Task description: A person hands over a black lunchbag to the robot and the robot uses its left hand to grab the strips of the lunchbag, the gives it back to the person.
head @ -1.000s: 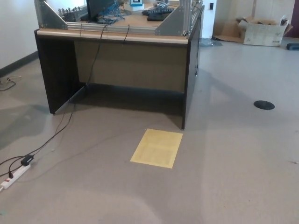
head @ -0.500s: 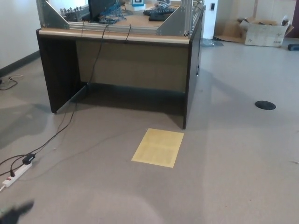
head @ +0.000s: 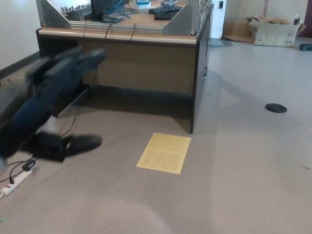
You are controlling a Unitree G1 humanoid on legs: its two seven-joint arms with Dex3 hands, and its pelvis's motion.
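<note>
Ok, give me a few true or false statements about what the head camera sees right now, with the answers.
1. The left robot hand is in view, blurred by motion. True.
2. A black lunchbag hangs from that hand. False: no lunchbag shows anywhere in the picture.
3. A yellow sheet lies flat on the floor near the desk. True.
4. The right robot hand reaches in from the right. False: no part of the right arm shows.
5. A power strip lies on the floor at lower left. True.
6. The cardboard box sits on the desk. False: it stands on the floor at the far right.
</note>
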